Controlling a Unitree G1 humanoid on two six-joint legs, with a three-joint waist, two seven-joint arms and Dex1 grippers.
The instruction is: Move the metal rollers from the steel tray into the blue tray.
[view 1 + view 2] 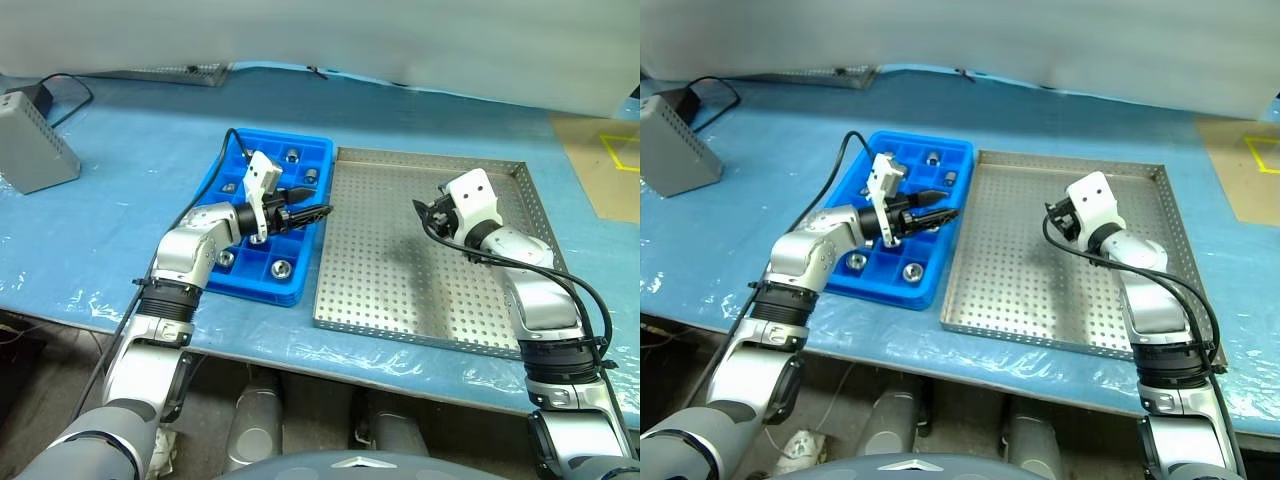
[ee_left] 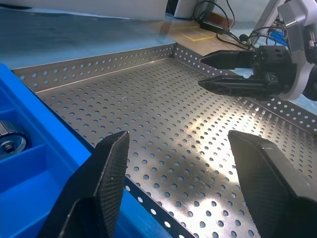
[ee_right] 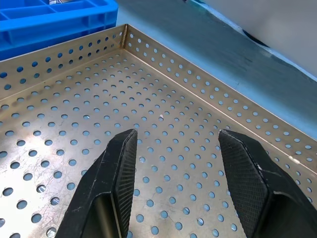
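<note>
The steel tray (image 1: 400, 290) lies right of centre, its perforated floor bare. Touching its left rim is the blue tray (image 1: 232, 152), with several metal rollers (image 1: 281, 268) lying in separate compartments; one roller (image 2: 10, 143) also shows in the left wrist view. My left gripper (image 1: 322, 212) hovers level over the blue tray's right edge, pointing toward the steel tray, open and holding nothing. My right gripper (image 1: 422, 212) hangs over the far middle of the steel tray, also open and holding nothing. In the left wrist view the right gripper (image 2: 218, 69) shows across the tray.
A grey box (image 1: 32, 140) with a black cable stands at the far left on the blue table cover. A perforated metal piece (image 1: 185, 72) lies at the back edge. A brown board (image 1: 600, 165) with yellow tape sits at the far right.
</note>
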